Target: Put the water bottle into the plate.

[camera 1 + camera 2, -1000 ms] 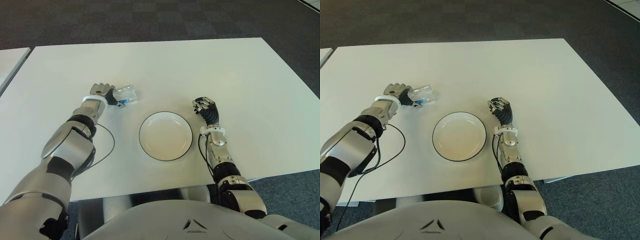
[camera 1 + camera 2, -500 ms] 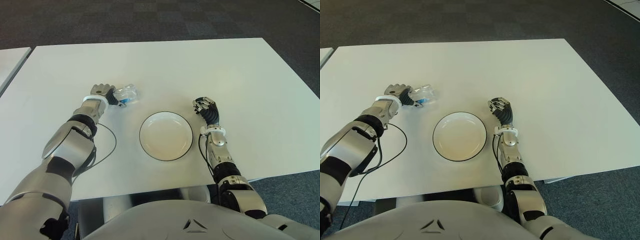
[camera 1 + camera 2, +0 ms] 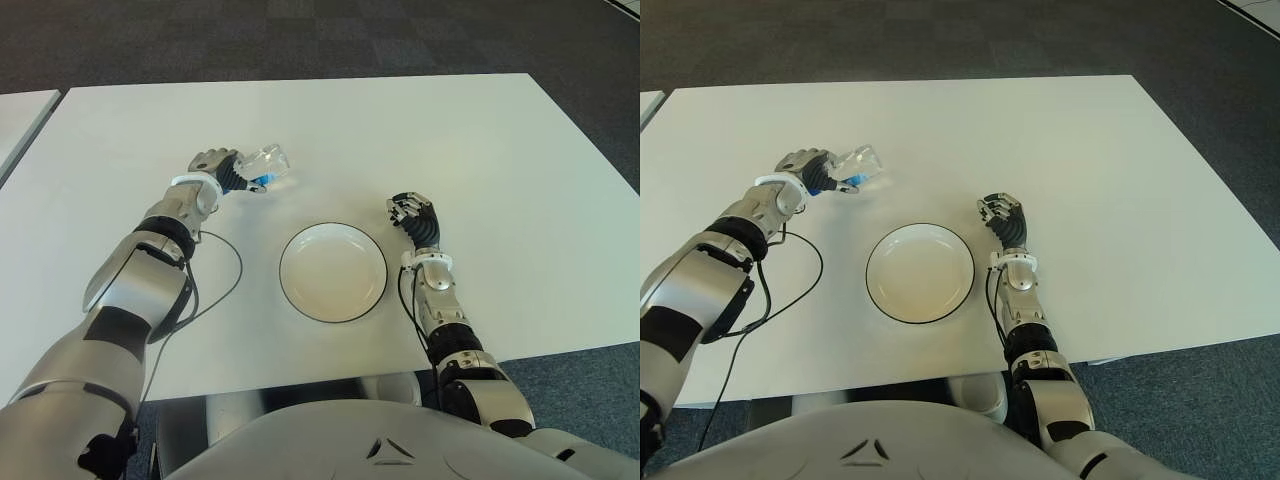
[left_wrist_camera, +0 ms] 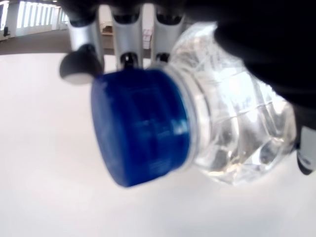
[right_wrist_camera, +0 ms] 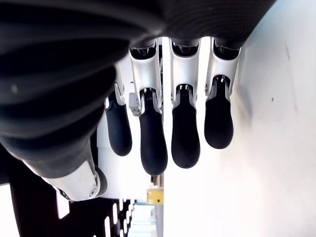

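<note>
My left hand (image 3: 222,171) is shut on a small clear water bottle (image 3: 266,165) with a blue cap (image 4: 140,153), holding it off the white table (image 3: 480,140), up and to the left of the plate. The left wrist view shows fingers (image 4: 126,34) wrapped behind the crinkled bottle body (image 4: 237,123). The white plate (image 3: 332,272) with a dark rim lies in the middle near the table's front. My right hand (image 3: 412,213) shows to the right of the plate, fingers (image 5: 148,143) relaxed and holding nothing.
A black cable (image 3: 215,290) loops over the table beside my left forearm. Dark carpet (image 3: 400,40) lies beyond the table's far edge. Another white table's corner (image 3: 20,110) shows at far left.
My left hand has lifted the water bottle off the table and carried it up and slightly to the right. The right hand has stayed where it was.
</note>
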### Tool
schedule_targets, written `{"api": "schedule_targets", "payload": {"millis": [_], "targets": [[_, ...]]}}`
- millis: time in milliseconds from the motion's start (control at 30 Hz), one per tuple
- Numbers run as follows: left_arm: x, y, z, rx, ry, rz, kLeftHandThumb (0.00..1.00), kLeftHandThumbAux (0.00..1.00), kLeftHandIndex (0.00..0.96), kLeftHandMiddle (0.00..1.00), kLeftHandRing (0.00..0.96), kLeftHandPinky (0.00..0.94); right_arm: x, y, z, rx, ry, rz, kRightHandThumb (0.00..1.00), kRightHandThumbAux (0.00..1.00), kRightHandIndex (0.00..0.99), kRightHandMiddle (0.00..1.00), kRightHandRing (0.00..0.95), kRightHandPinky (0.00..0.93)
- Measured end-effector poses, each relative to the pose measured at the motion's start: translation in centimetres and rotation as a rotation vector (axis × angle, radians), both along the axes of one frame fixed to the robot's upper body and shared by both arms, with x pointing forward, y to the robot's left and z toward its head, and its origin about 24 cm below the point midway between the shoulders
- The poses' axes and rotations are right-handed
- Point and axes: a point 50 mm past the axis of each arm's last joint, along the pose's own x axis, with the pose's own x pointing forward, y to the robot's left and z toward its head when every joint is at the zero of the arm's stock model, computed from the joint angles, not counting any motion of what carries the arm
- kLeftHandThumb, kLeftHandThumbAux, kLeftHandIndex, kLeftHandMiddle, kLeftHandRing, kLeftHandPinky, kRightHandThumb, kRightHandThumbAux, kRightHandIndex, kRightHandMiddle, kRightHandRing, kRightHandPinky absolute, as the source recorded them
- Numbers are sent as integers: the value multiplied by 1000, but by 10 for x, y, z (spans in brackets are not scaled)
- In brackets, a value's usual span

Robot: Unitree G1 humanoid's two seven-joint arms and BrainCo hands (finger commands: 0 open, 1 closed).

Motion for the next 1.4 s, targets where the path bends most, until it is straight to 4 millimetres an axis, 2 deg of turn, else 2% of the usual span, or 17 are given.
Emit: {"api": "schedule_targets", "payload": {"millis": [267,467,800,1100,1400], "targets": [[6,-20,22,-41,-132,-161,853,669,398,540,875,859,0,0,0,0,0,7,708,728,434,614,625,632],[5,-31,28,-14,-171,-271,853,669,398,541,876,873,0,-1,0,-1,0,4,708,728,434,615,625,636],[-1,-52,53,47,-292,-496,853,668,399,542,883,887,0,-1,0,11,-1,-2,708,728,434,609,624,638],[-32,-62,49,67,-349,-698,853,668,399,544,877,872,0,-1,0,8,-3,-2,708,729,434,606,622,637],[-61,-82,44,100,-361,-881,852,668,399,546,873,875,0,-1,-1,7,0,-3,707,728,434,606,618,631]]}}
